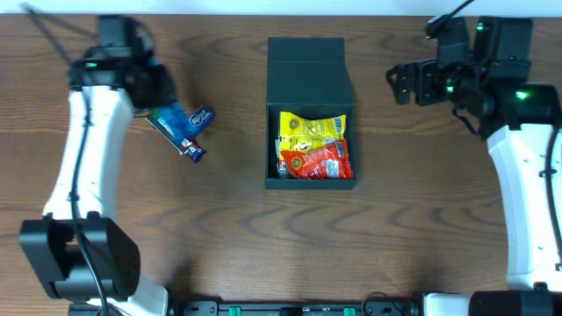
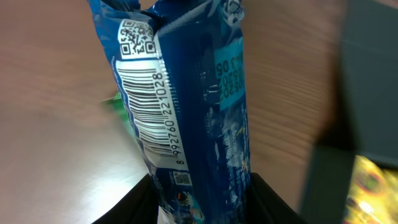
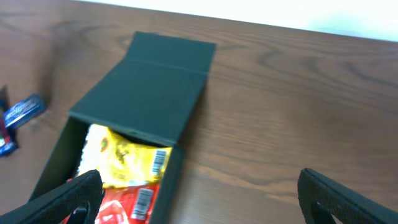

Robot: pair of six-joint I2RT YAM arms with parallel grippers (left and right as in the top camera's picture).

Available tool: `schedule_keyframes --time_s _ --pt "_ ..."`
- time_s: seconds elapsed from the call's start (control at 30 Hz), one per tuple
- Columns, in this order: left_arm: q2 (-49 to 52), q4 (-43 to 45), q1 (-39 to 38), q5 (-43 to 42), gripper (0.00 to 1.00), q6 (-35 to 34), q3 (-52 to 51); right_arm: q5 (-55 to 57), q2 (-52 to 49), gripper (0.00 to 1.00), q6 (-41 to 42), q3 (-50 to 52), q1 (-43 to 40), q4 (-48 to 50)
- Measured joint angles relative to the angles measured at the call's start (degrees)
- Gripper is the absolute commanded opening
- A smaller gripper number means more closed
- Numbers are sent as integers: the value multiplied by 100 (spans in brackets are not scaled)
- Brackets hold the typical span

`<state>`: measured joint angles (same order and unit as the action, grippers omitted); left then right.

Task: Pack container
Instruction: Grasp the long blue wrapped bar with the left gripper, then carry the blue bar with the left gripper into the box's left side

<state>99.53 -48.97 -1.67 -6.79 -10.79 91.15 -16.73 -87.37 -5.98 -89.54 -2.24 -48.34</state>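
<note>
The left gripper (image 2: 202, 199) is clamped on a blue packet (image 1: 187, 127). The container (image 1: 307, 75) lies well off to its right, lid flap back, with a yellow packet (image 1: 312, 130) and a red packet (image 1: 318, 162) inside. Beyond it, the right gripper (image 3: 205, 196) gapes wide.

left gripper (image 2: 200, 200) clamped, right gripper (image 1: 399, 85) wide open

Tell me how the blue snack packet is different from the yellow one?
The blue packet is pinched in the left gripper; no gripper touches the yellow packet. The yellow packet lies inside the container, next to a red packet; the blue packet is outside it. Both are snack packets with printed barcodes.
</note>
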Motion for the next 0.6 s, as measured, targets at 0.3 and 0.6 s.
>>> schedule_keyframes --time_s 0.3,0.6 --pt "57 546 -2057 -55 17 223 7 -109 83 99 229 0 -922 -192" --pt "726 509 -2892 -313 13 -57 7 -201 90 99 249 0 -990 -472"
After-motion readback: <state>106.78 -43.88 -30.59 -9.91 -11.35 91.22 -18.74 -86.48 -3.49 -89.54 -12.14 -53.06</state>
